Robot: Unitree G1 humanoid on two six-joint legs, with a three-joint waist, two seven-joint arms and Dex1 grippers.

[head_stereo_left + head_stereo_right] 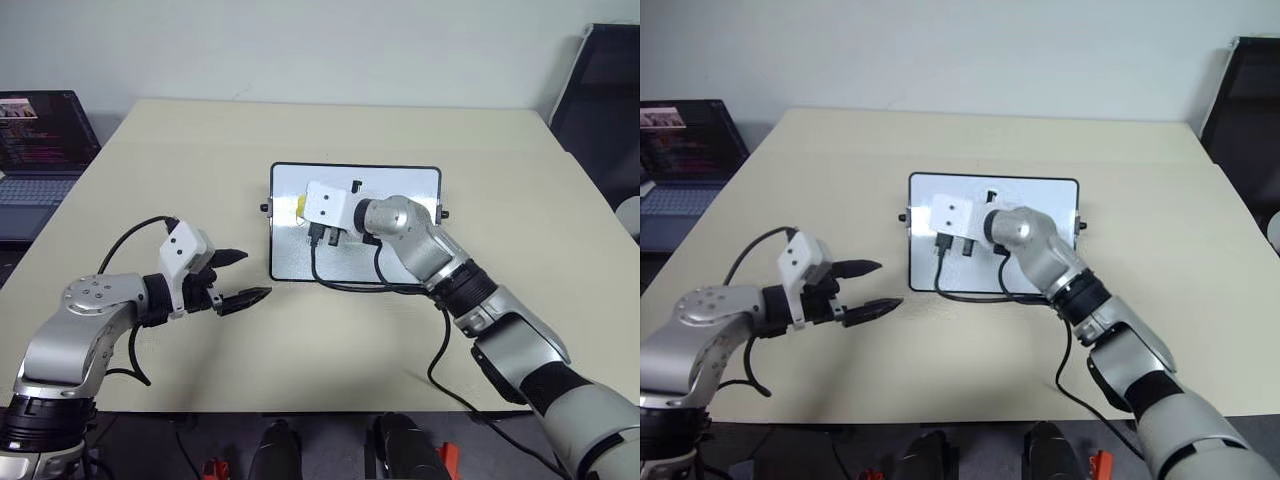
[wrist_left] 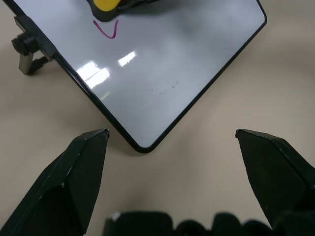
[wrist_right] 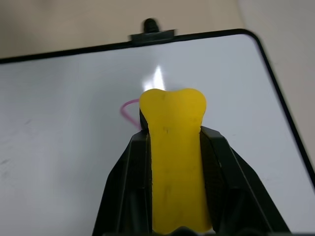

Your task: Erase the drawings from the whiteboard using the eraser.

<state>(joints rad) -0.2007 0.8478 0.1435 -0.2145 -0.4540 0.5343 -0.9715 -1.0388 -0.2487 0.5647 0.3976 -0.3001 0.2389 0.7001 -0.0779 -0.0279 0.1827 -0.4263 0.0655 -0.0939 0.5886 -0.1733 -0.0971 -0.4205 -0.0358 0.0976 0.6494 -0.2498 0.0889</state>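
My right claw [image 3: 172,147] is clenched on the yellow eraser [image 3: 174,157], which sticks out past my fingertips over the whiteboard [image 1: 400,180]. A pink mark [image 3: 127,110] curls just beside the eraser's tip. My left claw [image 1: 240,278] hangs released above the desk [image 1: 320,340], near the board's closest corner.
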